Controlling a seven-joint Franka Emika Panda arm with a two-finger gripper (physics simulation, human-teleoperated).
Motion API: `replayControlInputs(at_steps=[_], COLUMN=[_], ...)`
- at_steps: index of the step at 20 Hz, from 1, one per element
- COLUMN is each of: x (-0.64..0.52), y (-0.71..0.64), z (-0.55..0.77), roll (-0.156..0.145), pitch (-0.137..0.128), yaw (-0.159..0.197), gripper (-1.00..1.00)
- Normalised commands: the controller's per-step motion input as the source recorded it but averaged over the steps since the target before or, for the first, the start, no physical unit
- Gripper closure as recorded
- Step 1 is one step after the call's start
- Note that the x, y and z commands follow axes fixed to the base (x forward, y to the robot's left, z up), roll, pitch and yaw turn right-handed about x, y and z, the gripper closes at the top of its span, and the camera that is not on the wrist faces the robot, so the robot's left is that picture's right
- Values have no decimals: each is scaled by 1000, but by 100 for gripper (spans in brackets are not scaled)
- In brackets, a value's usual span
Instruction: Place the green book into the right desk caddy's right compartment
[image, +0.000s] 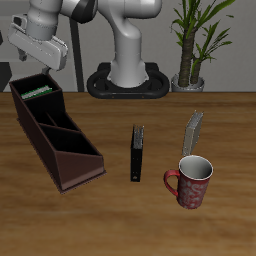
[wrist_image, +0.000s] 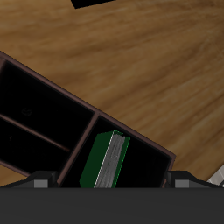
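Observation:
The green book (image: 38, 90) stands on edge inside the right compartment (image: 30, 88) of the right desk caddy (image: 45, 150), at the caddy's end farthest from the table's front edge. My gripper (image: 40, 60) hangs just above that compartment, open, with nothing between its fingers. In the wrist view the green book (wrist_image: 105, 162) leans in the end section with its pale page edges facing up. It sits below my gripper (wrist_image: 110, 181), beside the caddy's inner divider.
A black book (image: 137, 152) stands upright mid-table. A grey book (image: 194, 130) leans behind a red mug (image: 192, 182). A potted plant (image: 190, 60) and the robot base (image: 128, 75) stand at the back.

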Motion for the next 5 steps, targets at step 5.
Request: replayControlInputs(at_steps=[5], x=[-23], y=[8], z=[51], roll=[0], pitch=[-2], yaw=[6], gripper=[-100])
